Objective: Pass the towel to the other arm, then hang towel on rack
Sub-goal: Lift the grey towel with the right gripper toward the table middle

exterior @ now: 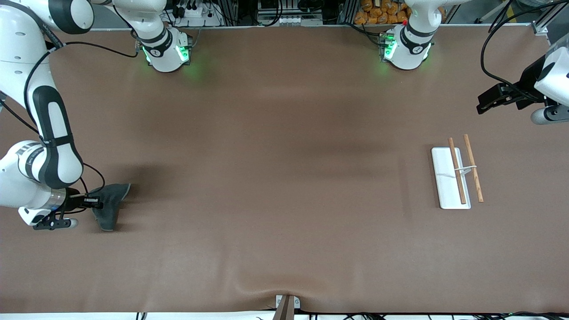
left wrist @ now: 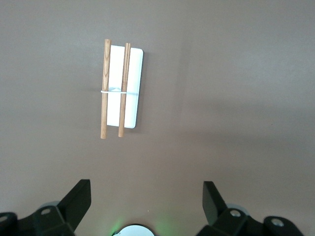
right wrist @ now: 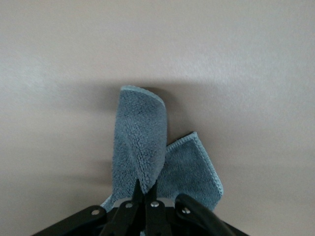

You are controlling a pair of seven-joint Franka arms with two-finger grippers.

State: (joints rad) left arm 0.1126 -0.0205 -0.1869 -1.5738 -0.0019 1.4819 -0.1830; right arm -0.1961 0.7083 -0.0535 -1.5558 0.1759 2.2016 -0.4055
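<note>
The towel (exterior: 109,204) is a small dark grey cloth, hanging from the right arm's end. My right gripper (exterior: 97,203) is shut on a fold of it. In the right wrist view the towel (right wrist: 147,152) looks blue-grey and rises in a pinched ridge from between the black fingers (right wrist: 140,191). The rack (exterior: 450,178) has a white base with two wooden rods on a wire stand, and it sits at the left arm's end. My left gripper (left wrist: 146,204) hangs open and empty above the table, with the rack (left wrist: 132,88) some way off.
Brown mat covers the whole table (exterior: 275,178). Both arm bases (exterior: 166,53) stand along the edge farthest from the front camera. A small clamp (exterior: 286,306) sits at the table's near edge. Cables and boxes lie off the table past the bases.
</note>
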